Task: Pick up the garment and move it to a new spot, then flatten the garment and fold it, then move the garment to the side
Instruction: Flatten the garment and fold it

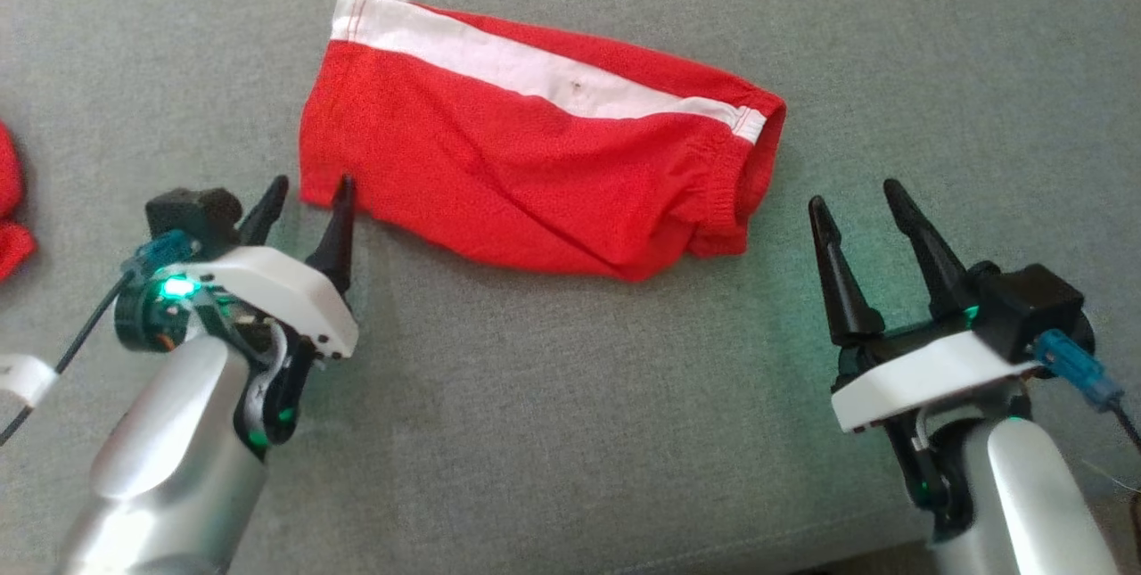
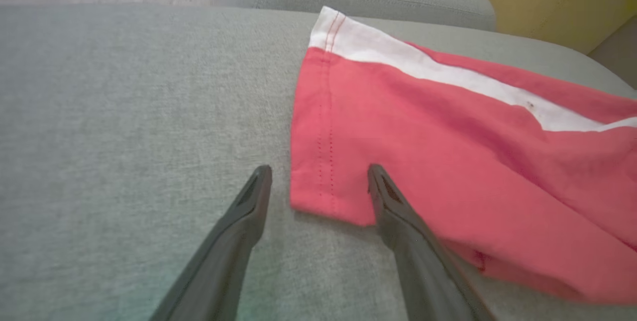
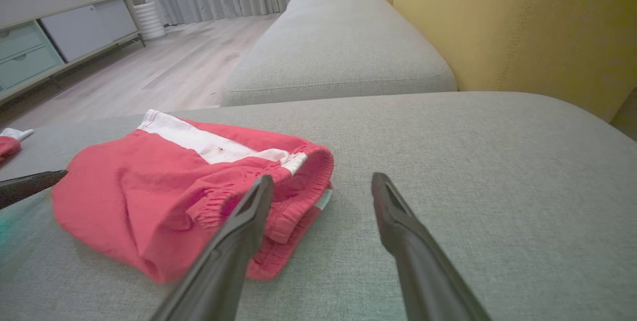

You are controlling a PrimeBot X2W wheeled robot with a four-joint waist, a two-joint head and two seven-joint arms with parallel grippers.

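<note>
the left end effector (image 1: 310, 192) (image 2: 319, 171) is spread, its two long dark fingers straddling the lower-left corner of the folded red fabric shorts with a white side stripe (image 1: 499, 165) (image 2: 448, 161) (image 3: 149, 196): one tip is over the hem, the other over bare cushion. whether either tip touches the cloth cannot be told, and in the left wrist view the inner finger hides part of the lower edge. the right end effector (image 1: 854, 198) (image 3: 322, 180) is spread too and holds nothing, just beside the elastic waistband end; in the right wrist view one finger covers some of that waistband. the shorts lie in the middle of the grey woven sofa cushion (image 1: 570, 432). at the head view's left edge a second red cloth (image 1: 11, 209) is cut off, its shape unclear.
</note>
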